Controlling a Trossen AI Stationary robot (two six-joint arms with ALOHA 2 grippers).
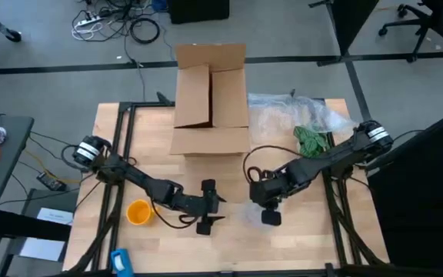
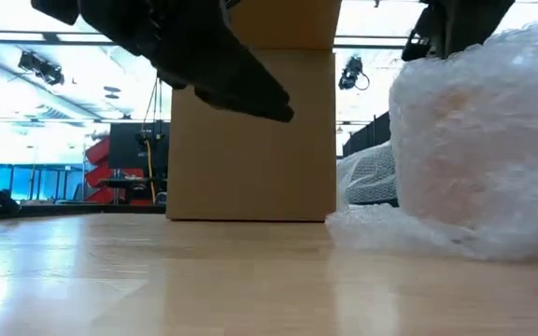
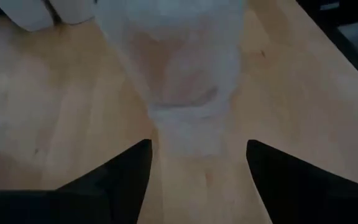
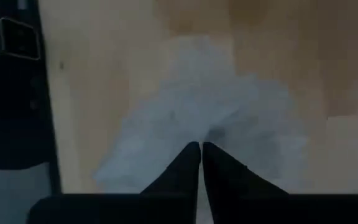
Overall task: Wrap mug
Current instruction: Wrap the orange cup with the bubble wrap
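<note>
The yellow-orange mug [image 1: 138, 211] stands on the wood table near the front left, with no gripper touching it. A bundle of clear bubble plastic [image 1: 252, 213] [image 2: 479, 140] [image 3: 185, 74] stands upright on the table between my grippers. It has a faint orange tint inside, and I cannot tell what it holds. My left gripper [image 1: 210, 209] [image 3: 197, 162] is open and level, just left of the bundle, its fingers pointing at it without touching. My right gripper [image 1: 270, 215] [image 4: 201, 149] is shut at the bundle's right side. My right gripper's fingertips [image 4: 191, 155] meet on the bubble plastic [image 4: 185, 118], coming from above and pointing down. The fingers hide the spot between them, so which edge or how many layers they hold cannot be told. The bundle stays standing on the table.
An open cardboard box [image 1: 210, 96] [image 2: 250, 131] stands at the far middle of the table. More clear plastic sheet [image 1: 291, 115] and a green thing [image 1: 312, 140] lie at the far right. A blue object [image 1: 121, 261] sits at the front left edge.
</note>
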